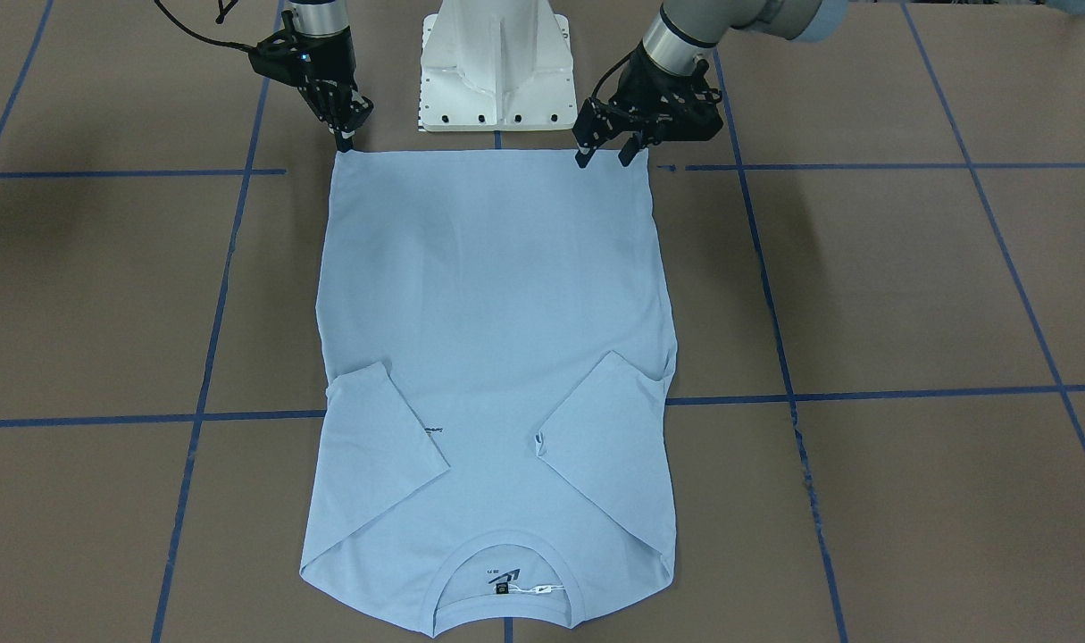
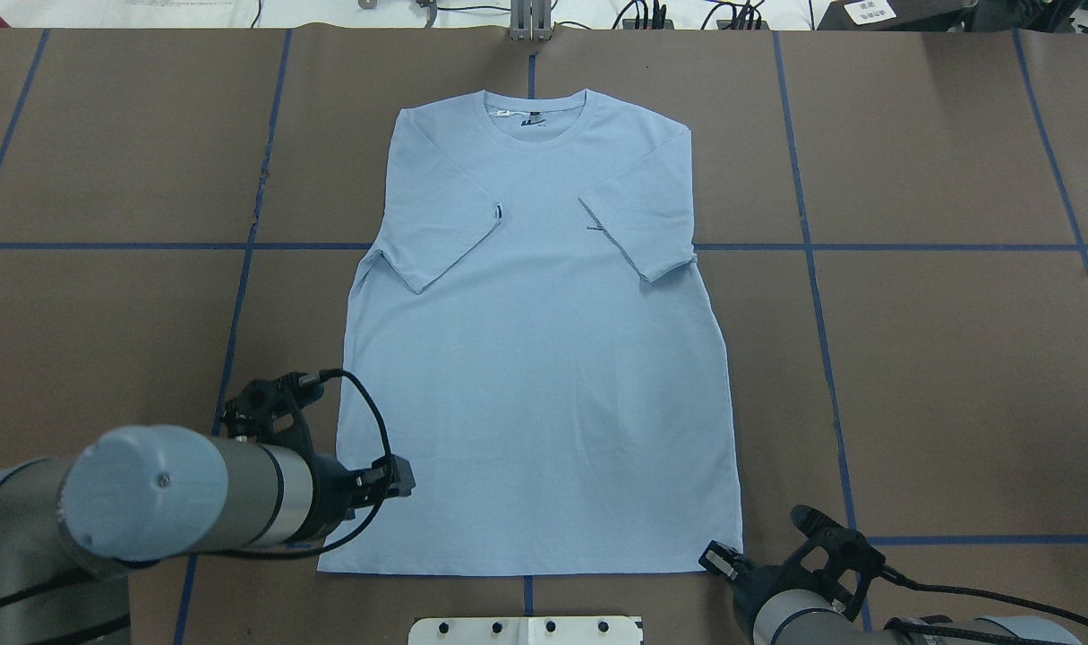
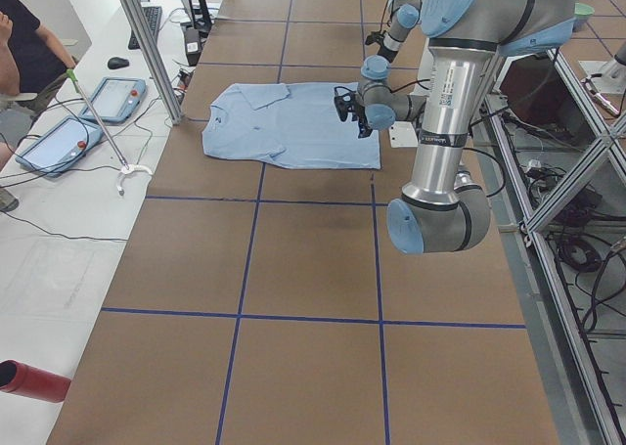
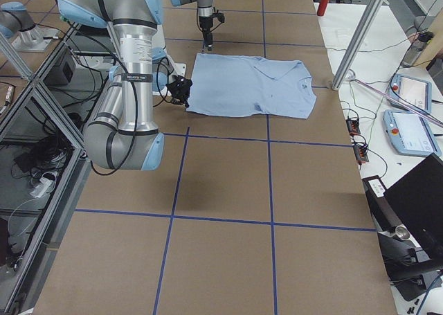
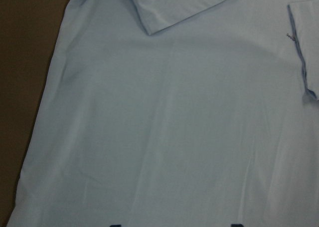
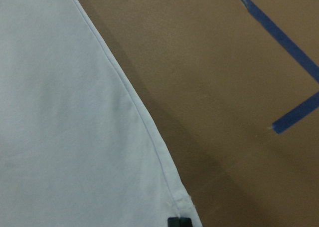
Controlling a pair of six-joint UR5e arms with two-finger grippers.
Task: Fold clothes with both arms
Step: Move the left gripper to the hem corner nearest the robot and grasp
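Hovering with fingers apart, left gripper (image 1: 604, 159) sits over one hem corner of T-shirt (image 1: 493, 339). Right gripper (image 1: 344, 141), fingers together, touches the other corner; can't tell if cloth is caught. T-shirt flat on surface (image 1: 908, 286), sleeves folded in, hem nearest white base (image 1: 497, 62).

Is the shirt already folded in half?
No, the shirt lies flat at full length, with only its sleeves turned in over the chest.

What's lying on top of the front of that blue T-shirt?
Both short sleeves lie folded inward onto the chest of the T-shirt. One covers part of a small dark print: only its edge shows, and the rest is hidden.
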